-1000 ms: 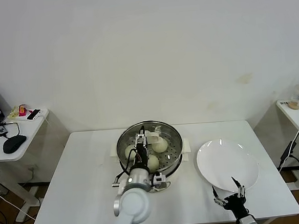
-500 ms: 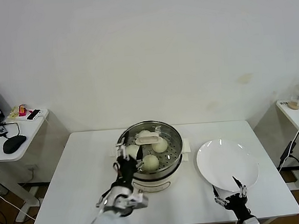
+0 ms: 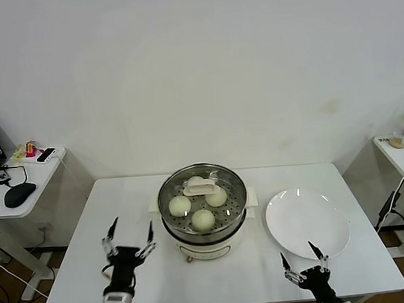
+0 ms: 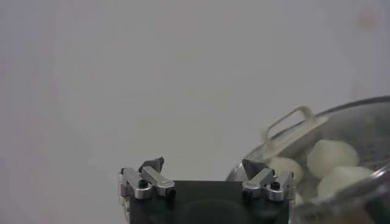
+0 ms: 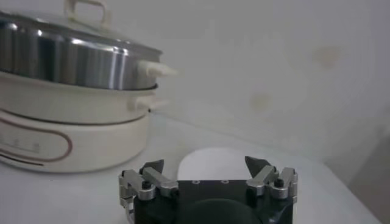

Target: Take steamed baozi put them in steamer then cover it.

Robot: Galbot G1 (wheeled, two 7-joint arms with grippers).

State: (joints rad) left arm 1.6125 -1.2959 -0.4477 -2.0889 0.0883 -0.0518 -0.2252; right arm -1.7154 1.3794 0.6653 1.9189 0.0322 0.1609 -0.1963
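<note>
The steamer (image 3: 205, 243) stands mid-table, a shiny pot on a cream base. The cover (image 3: 221, 174) sits on it, its cream bar handle (image 3: 199, 187) on top. Through the glass I see four baozi (image 3: 180, 206) (image 3: 203, 220) (image 3: 216, 196). My left gripper (image 3: 130, 240) is open and empty, off the steamer's front left and well clear of it. In the left wrist view the gripper (image 4: 203, 165) has the cover (image 4: 359, 112) and baozi (image 4: 332, 157) off to one side. My right gripper (image 3: 303, 259) is open and empty near the table's front edge.
A flat white plate (image 3: 307, 222) lies right of the steamer, just beyond my right gripper, and shows ahead of that gripper (image 5: 204, 164) as the plate (image 5: 210, 153) beside the steamer (image 5: 73, 61). Small side tables (image 3: 23, 171) flank the white table.
My left gripper has let go of the cover's handle and drawn back to the table's front left, fingers spread. The cover stays on the steamer. The right gripper rose slightly.
</note>
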